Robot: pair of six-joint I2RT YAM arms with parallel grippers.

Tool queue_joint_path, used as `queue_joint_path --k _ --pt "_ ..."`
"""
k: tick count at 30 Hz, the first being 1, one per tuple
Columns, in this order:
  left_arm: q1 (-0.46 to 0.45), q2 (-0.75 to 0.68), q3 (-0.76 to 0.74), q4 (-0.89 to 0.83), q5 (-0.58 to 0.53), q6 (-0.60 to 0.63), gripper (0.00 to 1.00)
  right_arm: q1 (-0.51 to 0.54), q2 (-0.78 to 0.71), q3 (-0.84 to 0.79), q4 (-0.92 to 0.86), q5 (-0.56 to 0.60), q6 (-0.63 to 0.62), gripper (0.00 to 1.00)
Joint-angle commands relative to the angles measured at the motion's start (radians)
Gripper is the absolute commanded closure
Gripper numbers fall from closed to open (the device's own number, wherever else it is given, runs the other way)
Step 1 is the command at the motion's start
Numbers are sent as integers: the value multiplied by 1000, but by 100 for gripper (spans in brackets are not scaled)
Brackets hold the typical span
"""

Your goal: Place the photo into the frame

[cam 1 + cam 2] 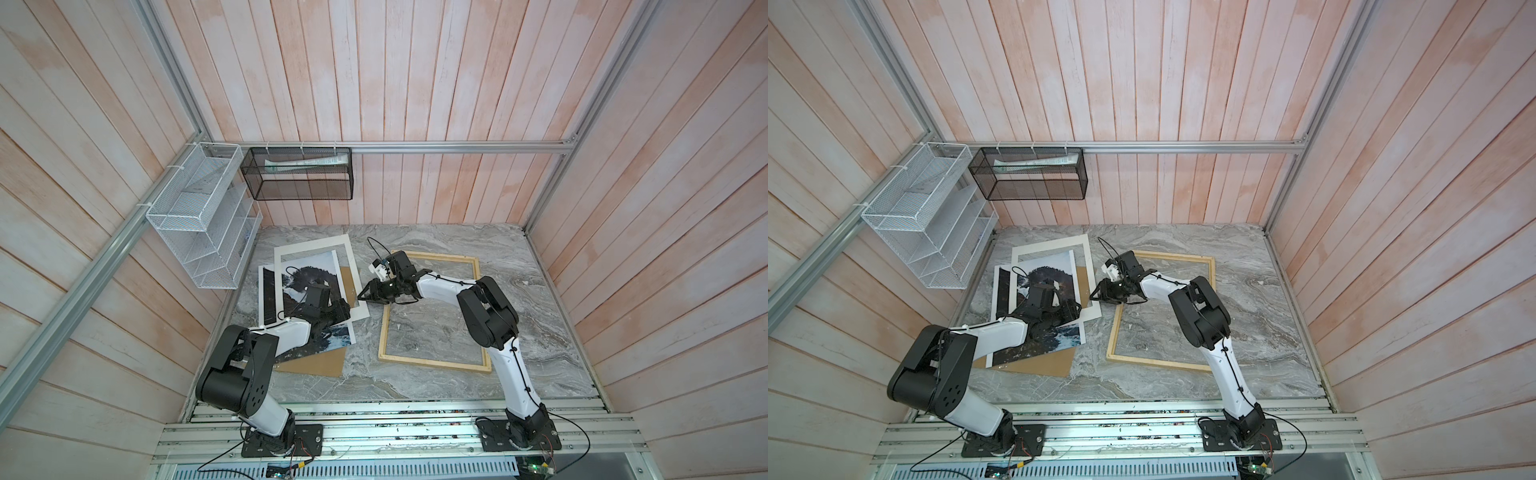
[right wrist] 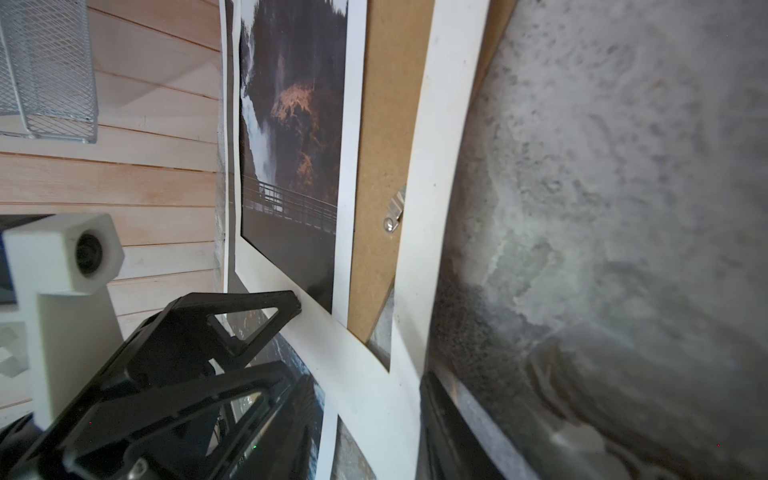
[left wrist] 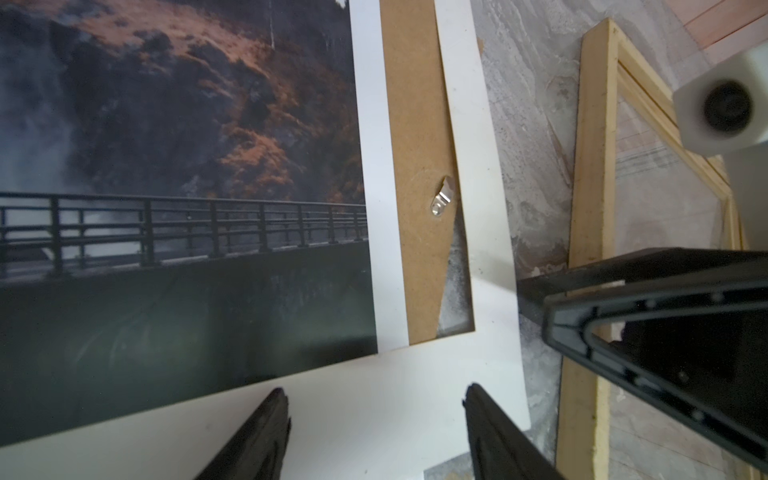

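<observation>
The photo (image 1: 299, 274) (image 3: 166, 124) (image 2: 291, 104), a waterfall and a bridge railing, lies at the left on a brown backing board (image 1: 320, 361). A white mat (image 1: 316, 243) (image 3: 374, 415) lies askew on top of it. The pale wooden frame (image 1: 432, 363) (image 1: 1158, 363) (image 3: 590, 166) lies to the right with nothing in it. My left gripper (image 1: 347, 309) (image 3: 374, 392) hangs open over the mat's near strip. My right gripper (image 1: 360, 297) (image 1: 1092, 296) (image 2: 374, 436) reaches across the frame to the mat's near right corner. Its fingers stand apart with the mat's corner between them; whether they touch it I cannot tell.
The marble table (image 1: 415, 386) has walls on three sides. A white wire rack (image 1: 199, 216) hangs on the left wall. A black mesh basket (image 1: 299, 174) hangs on the back wall. A small metal clip (image 3: 441, 201) sits on the backing board.
</observation>
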Motion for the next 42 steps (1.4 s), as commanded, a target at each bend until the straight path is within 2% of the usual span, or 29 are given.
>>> queue_joint_path --k 1,14,29,42 --pt "-7 33 2 -45 31 1 31 19 -35 -20 55 -89 26 57" --pt "-13 45 16 -44 40 6 32 20 -35 -61 85 -97 37 64" --pt "-18 59 31 -42 56 14 34 19 -49 -106 253 -193 123 66" --pt "-18 59 14 -18 78 17 35 19 -33 -108 287 -190 150 69"
